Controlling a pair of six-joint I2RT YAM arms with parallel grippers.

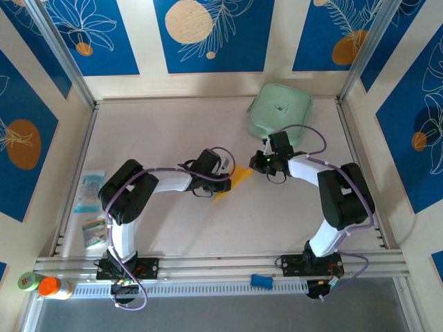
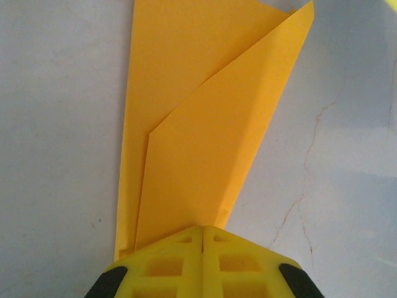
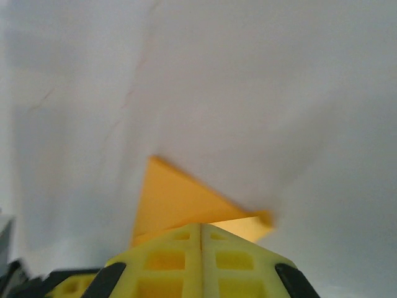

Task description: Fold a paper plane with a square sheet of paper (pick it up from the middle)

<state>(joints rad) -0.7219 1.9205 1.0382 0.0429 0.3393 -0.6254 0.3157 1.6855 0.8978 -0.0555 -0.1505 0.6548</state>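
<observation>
From above, the paper plane (image 1: 239, 178) is a thin orange sliver at mid-frame, between the two wrists. The left wrist view adds smooth matte layers and sharp diagonal creases, a narrow wedge rising from the left gripper (image 2: 202, 236), whose fingers are pressed together. The right wrist view is blurred: a triangular corner sits beyond the right gripper (image 3: 201, 228), also closed.

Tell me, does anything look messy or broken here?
Slightly. The orange paper is folded unevenly: its top flap lies skewed, not matching the layer beneath. Thin crack-like lines mark the table beside it. Nothing is spilled.
</observation>
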